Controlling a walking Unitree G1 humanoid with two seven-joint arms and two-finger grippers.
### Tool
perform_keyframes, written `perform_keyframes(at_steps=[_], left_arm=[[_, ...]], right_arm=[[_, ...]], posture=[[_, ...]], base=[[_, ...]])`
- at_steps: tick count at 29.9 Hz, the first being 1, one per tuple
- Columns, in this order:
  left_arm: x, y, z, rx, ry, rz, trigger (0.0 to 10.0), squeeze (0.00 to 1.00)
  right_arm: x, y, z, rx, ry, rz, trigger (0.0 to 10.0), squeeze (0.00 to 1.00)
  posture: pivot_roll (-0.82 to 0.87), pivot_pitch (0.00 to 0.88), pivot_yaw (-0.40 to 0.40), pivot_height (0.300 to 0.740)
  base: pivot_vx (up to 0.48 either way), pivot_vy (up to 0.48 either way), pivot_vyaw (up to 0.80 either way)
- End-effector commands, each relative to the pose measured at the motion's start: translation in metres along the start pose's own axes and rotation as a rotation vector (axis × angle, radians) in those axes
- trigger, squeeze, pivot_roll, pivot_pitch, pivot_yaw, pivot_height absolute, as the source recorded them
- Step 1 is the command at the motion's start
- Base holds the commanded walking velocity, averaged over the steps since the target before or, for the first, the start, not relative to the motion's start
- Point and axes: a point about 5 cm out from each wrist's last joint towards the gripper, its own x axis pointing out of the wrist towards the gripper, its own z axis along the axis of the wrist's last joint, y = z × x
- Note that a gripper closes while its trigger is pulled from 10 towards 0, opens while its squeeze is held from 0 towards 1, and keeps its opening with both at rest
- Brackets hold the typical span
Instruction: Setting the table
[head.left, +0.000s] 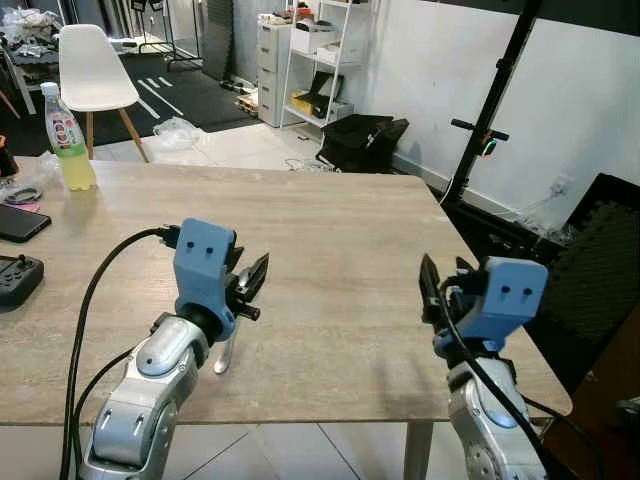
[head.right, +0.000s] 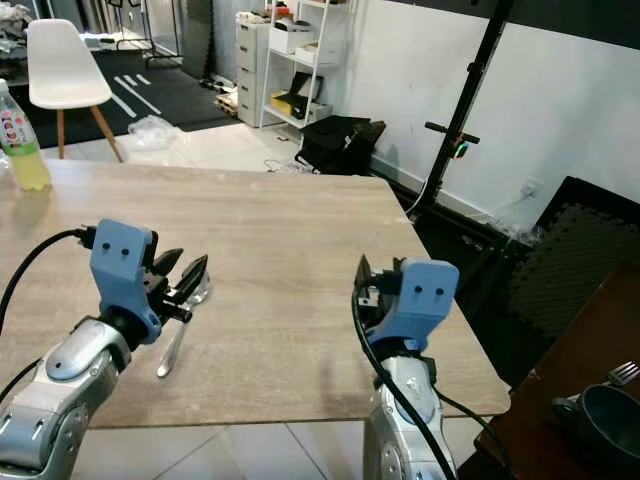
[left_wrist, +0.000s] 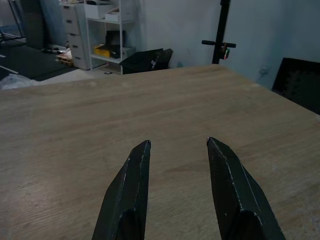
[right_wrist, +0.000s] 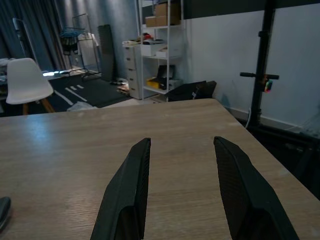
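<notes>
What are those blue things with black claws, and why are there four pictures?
They are a robot's two hands, called grippers. Two pictures come from cameras in its head, looking down at a wooden table. The other two come from little cameras on its wrists, peeking out between the black fingers. The left gripper and the right gripper are both open and hold nothing. A shiny spoon lies on the table just below the left gripper. Farther away stand a drink bottle, a phone and a black controller.
</notes>
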Motion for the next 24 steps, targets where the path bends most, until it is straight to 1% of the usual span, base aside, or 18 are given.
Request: perform_keyframes(at_steps=[1,9,14,24], left_arm=[[0.001,-0.005,-0.003,-0.01,0.02,-0.03,10.0,0.0],[0.003,-0.009,-0.002,-0.013,0.013,-0.034,10.0,0.0],[0.01,-0.011,0.001,-0.019,-0.002,-0.031,10.0,0.0],[0.019,-0.019,0.005,-0.012,-0.023,-0.062,10.0,0.0]], right_arm=[[-0.001,-0.002,0.001,-0.004,-0.003,-0.013,10.0,0.0],[0.0,-0.002,0.002,-0.003,-0.004,-0.007,10.0,0.0],[0.001,-0.002,0.002,-0.004,-0.006,-0.005,10.0,0.0],[0.0,-0.005,0.003,0.001,-0.003,-0.022,10.0,0.0]], posture=[[0.08,0.023,-0.002,0.74],[0.07,0.019,-0.011,0.74],[0.06,0.017,-0.007,0.74],[0.05,0.021,0.003,0.74]], base=[[0.0,0.0,0.0],[0.0,0.0,0.0],[0.0,0.0,0.0],[0.0,0.0,-0.8]])
